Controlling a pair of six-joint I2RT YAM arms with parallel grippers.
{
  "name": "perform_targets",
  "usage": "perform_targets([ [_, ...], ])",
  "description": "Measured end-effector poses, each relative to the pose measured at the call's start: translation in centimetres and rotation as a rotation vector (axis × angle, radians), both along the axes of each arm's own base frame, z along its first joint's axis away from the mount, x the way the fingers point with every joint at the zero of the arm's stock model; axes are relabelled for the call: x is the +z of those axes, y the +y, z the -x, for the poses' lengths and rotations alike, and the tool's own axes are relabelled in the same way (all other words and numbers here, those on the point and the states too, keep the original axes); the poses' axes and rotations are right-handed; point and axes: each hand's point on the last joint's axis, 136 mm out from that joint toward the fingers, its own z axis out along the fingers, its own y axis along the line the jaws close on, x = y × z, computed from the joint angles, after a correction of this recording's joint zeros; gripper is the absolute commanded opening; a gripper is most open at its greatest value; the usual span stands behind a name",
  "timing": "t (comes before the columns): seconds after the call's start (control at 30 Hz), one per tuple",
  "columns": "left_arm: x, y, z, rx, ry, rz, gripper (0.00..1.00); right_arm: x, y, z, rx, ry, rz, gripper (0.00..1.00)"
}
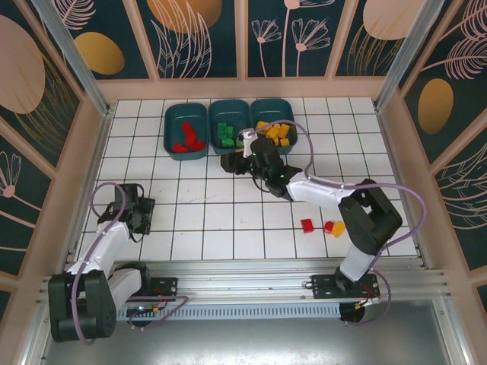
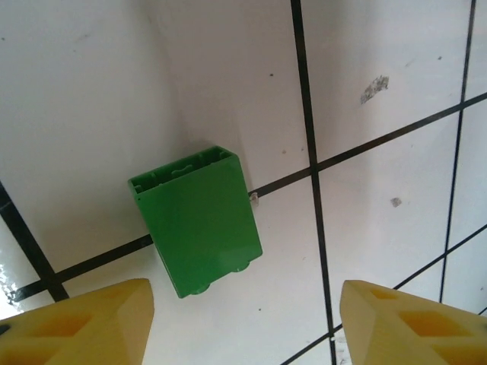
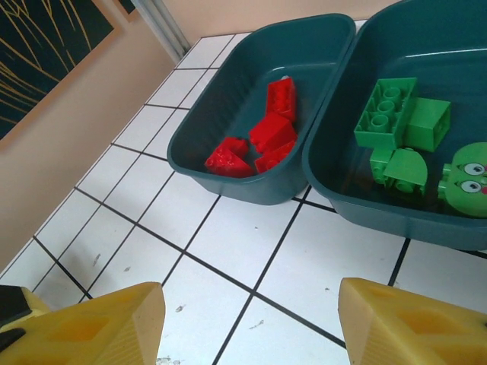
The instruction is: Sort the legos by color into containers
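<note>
A white tiled bench [image 1: 228, 228] is sitting between patterned walls, with three dark teal tubs lined up along its far side. Every place below is being given relative to the middle container [image 1: 228, 112].

Well to the left of the middle container, and much nearer the arm bases, the left hand [image 1: 139, 213] is pointing down at the tiles. Its yellow fingertips [image 2: 91, 323] are standing apart, open. A single green brick [image 2: 199, 220] is lying on the bench just beyond the gap between them, touching neither.

Right beside the middle container on its left, the left container [image 1: 185, 115] is holding the red bricks [image 1: 186, 141].

The middle container itself is holding the green bricks [image 3: 388, 114], among them a rounded green piece with a cartoon face [image 3: 468, 171].

Just in front of the middle container's near edge, the right hand [image 1: 232, 163] is hovering, its fingertips [image 3: 411, 327] spread wide with nothing between them.

Right beside the middle container on its right, the right container [image 1: 272, 102] is holding the yellow-orange bricks [image 1: 278, 133].

Further right of the middle container and nearer the arm bases, three loose bricks are lying on the bench: one red brick [image 1: 307, 226], then a second red brick [image 1: 329, 226] close against a yellow-orange brick [image 1: 338, 228].
</note>
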Motion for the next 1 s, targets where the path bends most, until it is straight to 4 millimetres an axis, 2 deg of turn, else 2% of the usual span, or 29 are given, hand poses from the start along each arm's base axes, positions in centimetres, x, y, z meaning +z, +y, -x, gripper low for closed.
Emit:
perform_targets([
  [0.13, 0.3, 1.1, -0.2, 0.042, -0.01, -0.003, 0.65, -0.2, -0.6, 0.2, -0.012, 0.012, -0.008, 0.62],
  [0.33, -1.9, 1.9, 0.2, 0.05, 0.074, 0.01, 0.59, -0.3, -1.2, 1.0, -0.012, 0.025, -0.024, 0.62],
  [0.43, -2.1, 1.9, 0.1, 0.04, 0.094, 0.013, 0.56, -0.5, -1.6, 1.5, -0.013, 0.035, -0.031, 0.61],
  [0.53, -2.6, 1.9, 0.4, 0.029, 0.126, 0.013, 0.46, -0.7, -2.0, 1.8, -0.015, 0.04, -0.029, 0.61],
  [0.67, -2.7, 1.9, 0.6, 0.016, 0.143, 0.014, 0.37, 0.0, -2.3, 2.1, -0.016, 0.029, -0.039, 0.61],
  [0.87, -2.3, 1.8, -0.6, -0.02, 0.091, 0.008, 0.26, 0.9, -2.9, 2.6, -0.022, 0.014, -0.049, 0.61],
  [0.93, -2.2, 1.7, -0.9, -0.036, 0.073, 0.005, 0.19, 0.8, -3.2, 2.8, -0.026, 0.015, -0.046, 0.61],
  [1.0, -1.9, 1.6, -1.3, -0.059, 0.046, -0.002, 0.2, 0.8, -3.6, 3.0, -0.031, 0.018, -0.04, 0.6],
])
